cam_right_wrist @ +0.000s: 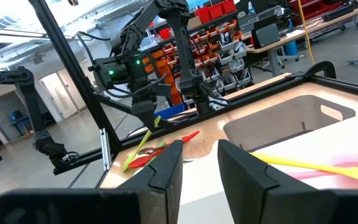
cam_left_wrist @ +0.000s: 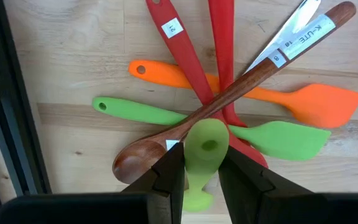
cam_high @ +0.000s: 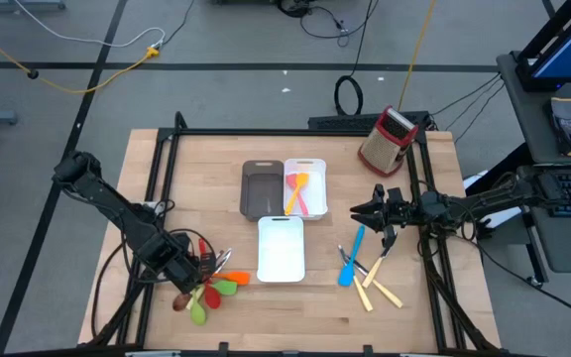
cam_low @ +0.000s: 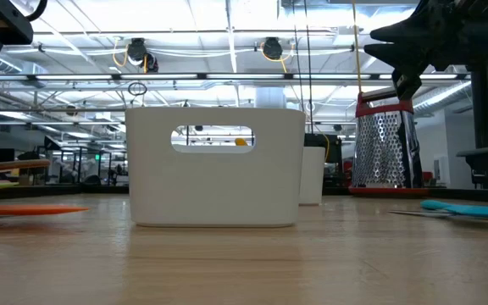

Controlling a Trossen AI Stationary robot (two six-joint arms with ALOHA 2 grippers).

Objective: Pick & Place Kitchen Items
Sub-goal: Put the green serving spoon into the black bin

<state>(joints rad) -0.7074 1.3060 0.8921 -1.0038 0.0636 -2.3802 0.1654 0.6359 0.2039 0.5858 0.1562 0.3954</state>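
I have the left gripper (cam_left_wrist: 201, 171) closed on a green spoon (cam_left_wrist: 205, 149) above the utensil pile (cam_high: 209, 283) at the tabletop's (cam_high: 216, 164) seven o'clock; next, carry it to a tray (cam_high: 281, 248). Right gripper (cam_high: 362, 213) waits open at three o'clock.

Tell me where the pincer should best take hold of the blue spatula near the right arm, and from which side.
Probably the handle, from straight above. The blue spatula lies flat on the table, its slim handle pointing toward the right pincer and free of neighbours, while its wider lower end lies close to the cream-handled knives. The jaws should close across the handle's width.
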